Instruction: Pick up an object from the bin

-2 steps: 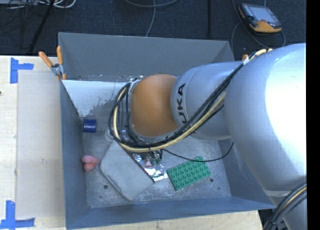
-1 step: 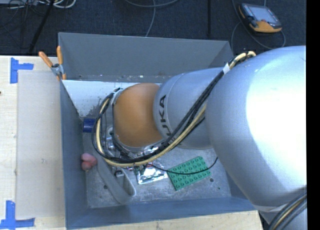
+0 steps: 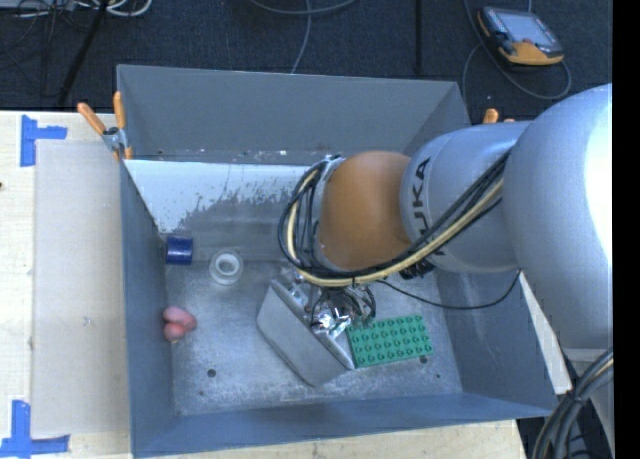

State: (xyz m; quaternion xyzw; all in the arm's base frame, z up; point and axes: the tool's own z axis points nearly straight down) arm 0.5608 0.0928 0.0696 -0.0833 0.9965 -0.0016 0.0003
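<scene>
Dark flooring (image 3: 400,47) with loose cables (image 3: 305,22) filled the top of the frame, and below it sat the grey bin (image 3: 290,112), its far wall sloping down to a scuffed, speckled floor. The arm (image 3: 540,207) came in from the right and covered much of the bin's right half. Its orange cover (image 3: 360,209) sat at the centre of the frame, ringed by yellow and black cables of the robot.

Under that cover the gripper (image 3: 335,322) was low, at or near the bin floor in the lower middle of the frame. Whether it was spread or closed could not be told, since the wrist hid most of it, and nothing could be seen held in it. A grey slab (image 3: 295,339) lay tilted just to its lower left; whether that was part of the robot or a loose thing could not be told either.

Nearest the gripper was the green plate (image 3: 395,340), a flat studded rectangle lying on the floor at the lower right of the bin, its left edge touching or just beside the gripper.

Three small things lay well apart from the gripper on the left side of the bin. A blue cap (image 3: 179,250) sat by the left wall, a clear ring (image 3: 227,267) stood just right of it, and a pink lump (image 3: 178,323) lay lower down, near the left wall.
</scene>
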